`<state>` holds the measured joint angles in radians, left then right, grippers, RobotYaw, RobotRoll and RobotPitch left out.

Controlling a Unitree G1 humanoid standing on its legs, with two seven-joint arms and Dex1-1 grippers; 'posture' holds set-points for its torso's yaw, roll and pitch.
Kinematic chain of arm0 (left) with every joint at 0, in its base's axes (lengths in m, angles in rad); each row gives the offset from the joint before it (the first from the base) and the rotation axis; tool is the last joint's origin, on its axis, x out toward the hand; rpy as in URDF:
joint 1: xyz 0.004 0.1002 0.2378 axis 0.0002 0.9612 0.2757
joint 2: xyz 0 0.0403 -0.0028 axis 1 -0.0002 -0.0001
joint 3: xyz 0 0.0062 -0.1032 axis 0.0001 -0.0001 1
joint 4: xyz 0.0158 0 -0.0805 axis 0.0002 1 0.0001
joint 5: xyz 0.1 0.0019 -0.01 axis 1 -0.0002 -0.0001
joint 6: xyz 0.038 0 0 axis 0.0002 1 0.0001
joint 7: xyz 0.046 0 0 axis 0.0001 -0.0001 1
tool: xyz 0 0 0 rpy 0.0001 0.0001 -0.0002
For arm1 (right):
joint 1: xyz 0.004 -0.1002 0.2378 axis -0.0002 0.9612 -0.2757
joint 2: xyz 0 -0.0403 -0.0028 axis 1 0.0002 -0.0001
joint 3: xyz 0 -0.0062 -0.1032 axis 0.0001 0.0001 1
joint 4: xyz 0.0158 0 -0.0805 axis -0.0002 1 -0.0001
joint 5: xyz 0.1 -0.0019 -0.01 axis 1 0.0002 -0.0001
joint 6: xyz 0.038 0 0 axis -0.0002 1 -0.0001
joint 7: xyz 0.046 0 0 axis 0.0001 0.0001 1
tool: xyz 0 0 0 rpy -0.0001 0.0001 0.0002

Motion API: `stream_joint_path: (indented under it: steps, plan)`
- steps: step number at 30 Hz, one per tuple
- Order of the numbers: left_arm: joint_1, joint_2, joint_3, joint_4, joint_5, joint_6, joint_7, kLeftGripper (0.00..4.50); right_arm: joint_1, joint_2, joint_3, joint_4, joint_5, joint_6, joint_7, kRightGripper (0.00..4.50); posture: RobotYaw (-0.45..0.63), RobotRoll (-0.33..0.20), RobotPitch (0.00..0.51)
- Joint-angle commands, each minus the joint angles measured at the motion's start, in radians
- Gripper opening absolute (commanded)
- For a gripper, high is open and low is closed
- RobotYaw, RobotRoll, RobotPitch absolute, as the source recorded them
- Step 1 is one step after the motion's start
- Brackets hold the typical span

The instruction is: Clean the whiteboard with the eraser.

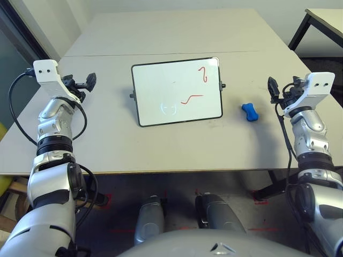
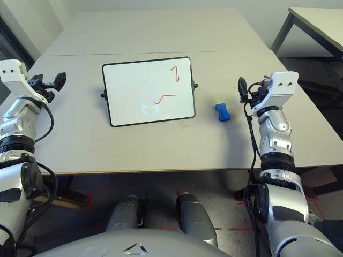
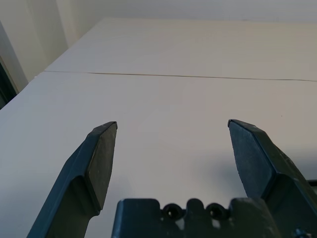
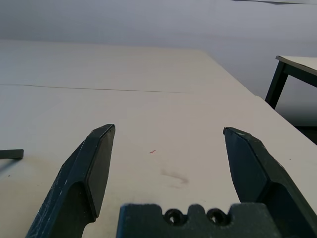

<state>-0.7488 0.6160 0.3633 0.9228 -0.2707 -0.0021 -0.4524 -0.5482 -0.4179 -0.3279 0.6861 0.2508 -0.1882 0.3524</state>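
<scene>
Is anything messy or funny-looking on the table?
Yes, a little! The whiteboard sits slightly crooked compared with the table's front edge, and it has red squiggles on it. The blue eraser beside it looks fine.

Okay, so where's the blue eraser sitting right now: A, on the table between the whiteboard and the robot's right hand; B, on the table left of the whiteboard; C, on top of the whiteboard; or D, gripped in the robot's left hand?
A: the blue eraser lies on the bare table, between the whiteboard and the right hand.
</scene>
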Motion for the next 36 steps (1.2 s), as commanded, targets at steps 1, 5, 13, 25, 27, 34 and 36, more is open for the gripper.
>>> stream_joint_path:
  steps: [1, 5, 13, 25, 27, 34, 36]
  plan:
    - [0.034, 0.011, -0.036, -0.099, -0.012, 0.028, -0.092, 4.5, -0.01, -0.006, -0.005, 0.014, -0.001, -0.011, -0.009, 4.49, -0.11, 0.0, 0.06]
    - [0.157, 0.021, -0.088, -0.439, -0.077, 0.136, -0.258, 4.5, -0.035, -0.017, -0.002, 0.046, -0.007, -0.012, -0.004, 4.49, -0.1, 0.0, 0.063]
    - [0.316, 0.028, -0.105, -0.818, -0.195, 0.336, -0.348, 4.5, -0.066, -0.021, 0.011, 0.064, -0.009, -0.005, 0.009, 4.49, -0.09, 0.0, 0.068]
    - [0.444, 0.007, -0.192, -1.028, -0.217, 0.384, -0.402, 4.5, -0.069, -0.033, 0.036, -0.107, -0.003, 0.25, -0.018, 4.49, -0.11, 0.0, 0.069]
    - [0.457, 0.003, -0.22, -1.056, -0.204, 0.369, -0.411, 4.5, -0.061, -0.049, 0.065, -0.204, -0.013, 0.359, -0.016, 4.49, -0.12, 0.0, 0.071]
    - [0.489, 0.026, -0.278, -1.088, -0.168, 0.315, -0.465, 4.5, -0.061, -0.127, 0.134, -0.537, 0.029, 0.852, 0.008, 4.49, -0.15, 0.0, 0.079]
    - [0.497, 0.033, -0.292, -1.087, -0.156, 0.306, -0.473, 4.5, -0.079, -0.152, 0.152, -0.601, 0.043, 1.021, 0.005, 4.49, -0.15, 0.0, 0.079]
